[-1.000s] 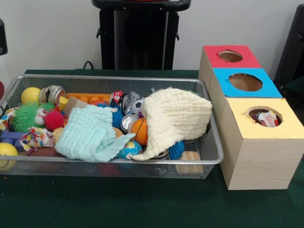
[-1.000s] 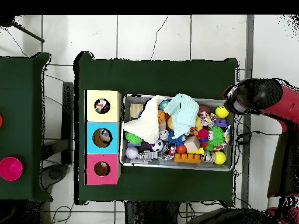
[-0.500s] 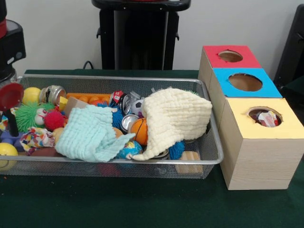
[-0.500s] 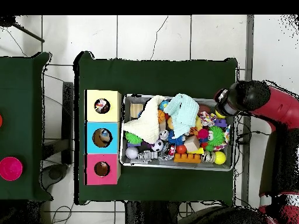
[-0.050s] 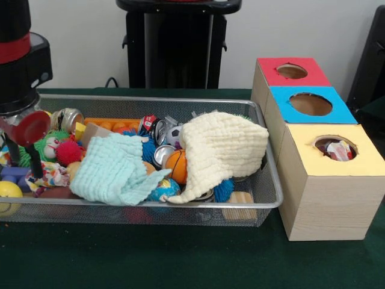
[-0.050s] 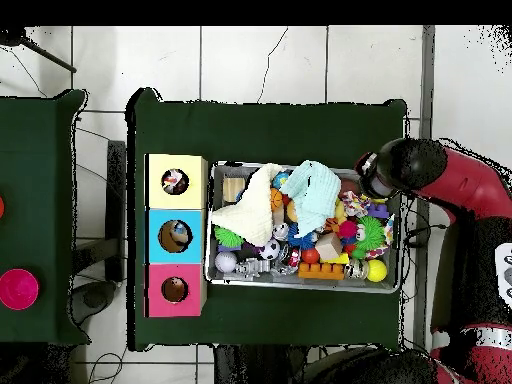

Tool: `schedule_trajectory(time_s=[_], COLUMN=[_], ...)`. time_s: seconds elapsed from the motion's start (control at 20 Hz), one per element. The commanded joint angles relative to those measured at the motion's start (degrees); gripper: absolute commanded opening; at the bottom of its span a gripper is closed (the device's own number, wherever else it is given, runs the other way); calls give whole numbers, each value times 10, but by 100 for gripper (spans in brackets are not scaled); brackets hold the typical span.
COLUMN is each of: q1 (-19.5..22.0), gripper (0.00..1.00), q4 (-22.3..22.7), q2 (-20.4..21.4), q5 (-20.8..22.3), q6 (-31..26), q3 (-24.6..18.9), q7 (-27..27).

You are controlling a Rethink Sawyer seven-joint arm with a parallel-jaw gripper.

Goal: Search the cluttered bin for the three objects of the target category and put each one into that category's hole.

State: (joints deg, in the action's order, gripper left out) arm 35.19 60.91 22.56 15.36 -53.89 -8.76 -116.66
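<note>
Wire-mesh bin (image 5: 264, 198) near the table's middle holds the jumble: balls, cans, blocks, with a mint cloth (image 5: 114, 168) and a cream cloth (image 5: 222, 147) draped over them, soft and best pinched at a fold. Gripper (image 5: 23, 147) hangs over the bin's end farthest from the boxes (image 5: 325, 198), spread, holding nothing.

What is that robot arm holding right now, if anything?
Nothing, as far as shows: the gripper hangs over the end of the bin, its dark fingers apart and empty.

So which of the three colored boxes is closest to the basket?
All three are about equally close. The yellow box sits right beside the wire basket's end, and the blue box and the red box line up along that end behind it.
</note>
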Motion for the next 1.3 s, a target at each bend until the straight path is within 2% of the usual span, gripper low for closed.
schedule_trajectory(time_s=[0.05, 0.4, 0.9, 1.3], q1=[-20, -24, -13, -1], gripper=[100, 100, 100, 100], q4=[63, 83, 152, 172], q2=[-34, -42, -41, -29], q5=[-30, -46, -62, -72], q6=[44, 77, 162, 166], q3=[14, 25, 40, 53], q7=[-124, -121, -111, -81])
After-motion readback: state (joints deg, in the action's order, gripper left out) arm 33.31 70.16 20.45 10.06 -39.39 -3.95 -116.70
